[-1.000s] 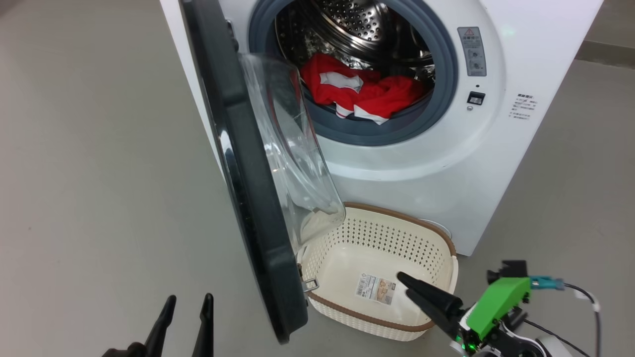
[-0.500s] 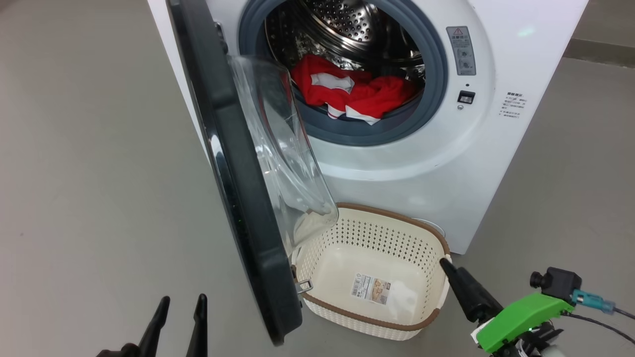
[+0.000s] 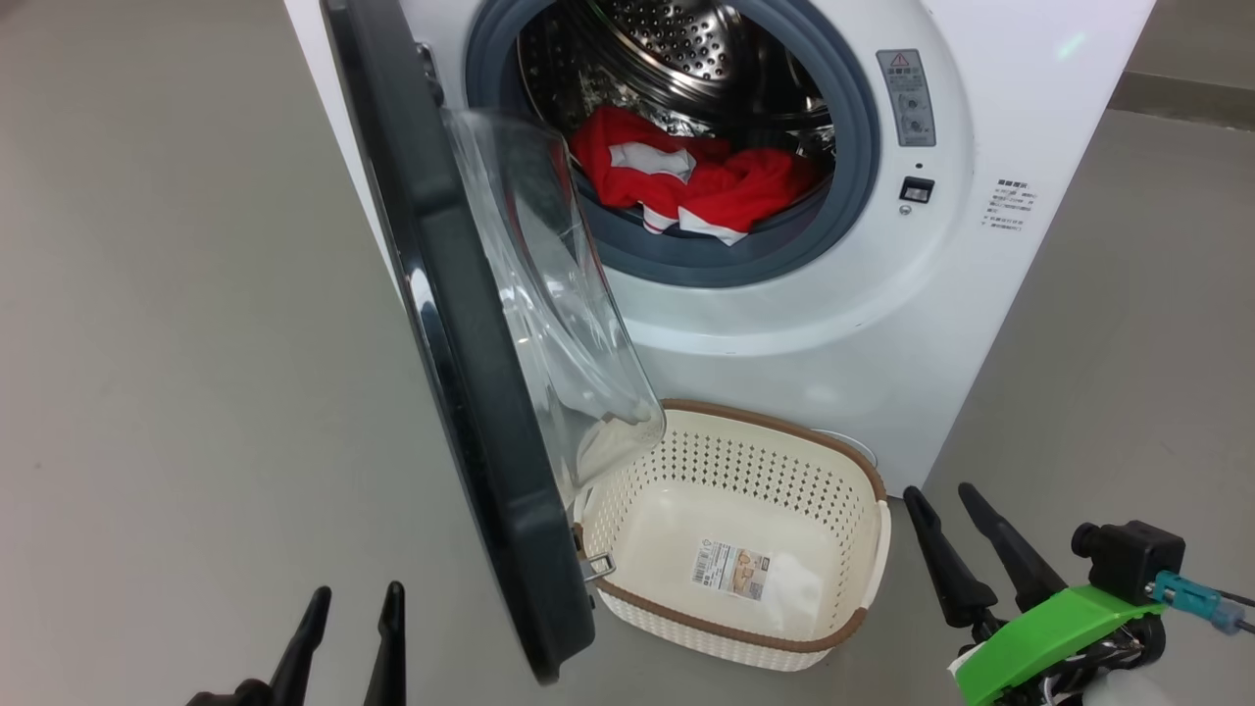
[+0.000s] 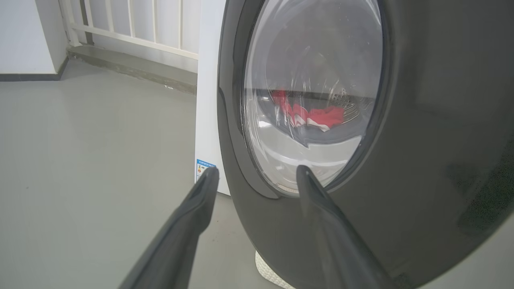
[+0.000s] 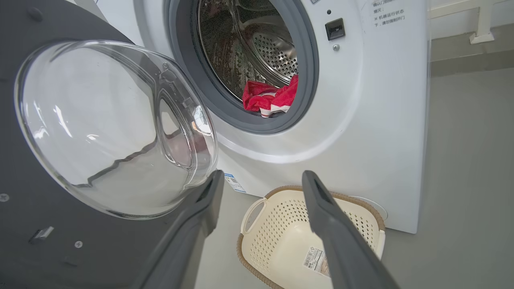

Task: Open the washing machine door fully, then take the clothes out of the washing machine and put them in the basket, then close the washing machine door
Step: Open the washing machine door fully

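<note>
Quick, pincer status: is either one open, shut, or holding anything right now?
Left pincer: open, holding nothing, on the outer side of the washing machine door.
Right pincer: open, holding nothing, beside the basket.

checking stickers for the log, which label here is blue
The small sticker low on the washer's front corner, near the floor. The warning label is grey; the basket's label is white.

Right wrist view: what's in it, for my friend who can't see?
A white front-loading washing machine stands open, a bright red fabric garment lying at its drum's front edge. Its round black-rimmed door with a bulging clear glass window hangs at left, and an empty cream-white perforated plastic basket sits on the floor below, past the right gripper's open fingers.
</note>
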Tool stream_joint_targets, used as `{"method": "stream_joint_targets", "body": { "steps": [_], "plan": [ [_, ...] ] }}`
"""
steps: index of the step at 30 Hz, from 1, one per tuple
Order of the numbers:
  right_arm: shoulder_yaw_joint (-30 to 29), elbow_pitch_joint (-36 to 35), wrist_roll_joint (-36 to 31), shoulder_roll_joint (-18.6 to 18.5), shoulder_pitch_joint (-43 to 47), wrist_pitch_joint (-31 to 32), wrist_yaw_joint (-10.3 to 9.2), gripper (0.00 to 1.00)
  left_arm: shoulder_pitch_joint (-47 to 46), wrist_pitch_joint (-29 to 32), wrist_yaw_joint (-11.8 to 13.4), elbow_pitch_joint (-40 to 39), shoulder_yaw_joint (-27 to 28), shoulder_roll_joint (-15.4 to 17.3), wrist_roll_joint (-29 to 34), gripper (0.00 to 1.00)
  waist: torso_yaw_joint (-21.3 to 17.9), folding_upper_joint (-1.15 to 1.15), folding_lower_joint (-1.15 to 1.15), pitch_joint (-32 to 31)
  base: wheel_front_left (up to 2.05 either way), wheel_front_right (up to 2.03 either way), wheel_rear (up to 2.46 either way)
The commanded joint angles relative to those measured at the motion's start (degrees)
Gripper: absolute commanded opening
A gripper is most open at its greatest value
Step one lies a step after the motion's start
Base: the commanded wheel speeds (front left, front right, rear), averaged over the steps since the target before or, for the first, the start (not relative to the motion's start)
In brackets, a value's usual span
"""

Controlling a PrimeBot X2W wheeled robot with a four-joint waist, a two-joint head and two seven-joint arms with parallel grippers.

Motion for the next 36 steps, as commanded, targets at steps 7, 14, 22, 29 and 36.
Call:
{"method": "stream_joint_targets", "body": {
  "steps": [7,14,22,29,36],
  "plan": [
    [-7.91,-5.43,-18.42,4.1,3.54,-0.77,0.02,1.0,-1.21,-0.7,-0.37,-0.98,1.82,0.48,0.36,1.0,-0.05,0.0,0.0,-0.1,0.0,0.0,0.0],
    [-12.31,-6.6,-26.56,7.5,7.97,-0.77,0.02,1.0,-0.9,-0.7,-0.23,-1.17,1.64,0.48,0.67,1.0,0.03,0.0,0.0,-0.91,0.0,0.0,0.0],
    [-13.34,-6.31,-28.1,8.89,9.35,-0.77,0.02,1.0,-0.55,-0.7,-0.14,-1.33,1.53,0.48,0.83,1.0,-0.14,0.0,0.0,-1.28,0.0,0.0,0.0],
    [-13.41,-6.5,-28.33,9.24,9.26,-0.77,0.02,1.0,-0.3,-0.7,-0.1,-1.39,1.44,0.48,1.15,1.0,-0.34,0.0,0.0,-1.63,0.0,0.0,0.0],
    [-13.65,-6.95,-28.82,9.32,9.52,-0.77,0.02,1.0,-0.39,-0.7,0.2,-2.19,2.1,0.48,1.16,0.0,-0.32,0.0,0.0,-2.13,0.0,0.0,0.0]
  ]
}}
